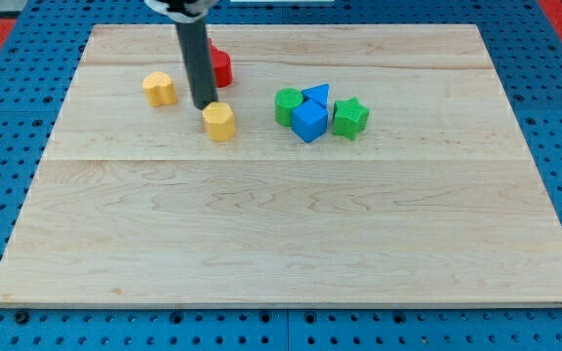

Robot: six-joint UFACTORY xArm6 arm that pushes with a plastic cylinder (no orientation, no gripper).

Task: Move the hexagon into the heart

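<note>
Your tip (204, 105) sat touching hexagon's (220, 122) upper-left edge, red block (220, 66) behind rod. Heart (159, 88) lay left, near, apart. No hand on rig, just rod. Tip was on wrong side for leftward push; judged reposition needed. Desk (291, 253).

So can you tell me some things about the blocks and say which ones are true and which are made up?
1. My tip is just above the yellow hexagon in the view. True.
2. The yellow heart touches the hexagon. False: they sit apart.
3. The green star is right of the blue cube. True.
4. The red block lies near the board's bottom edge. False: it is near the top, behind the rod.
</note>
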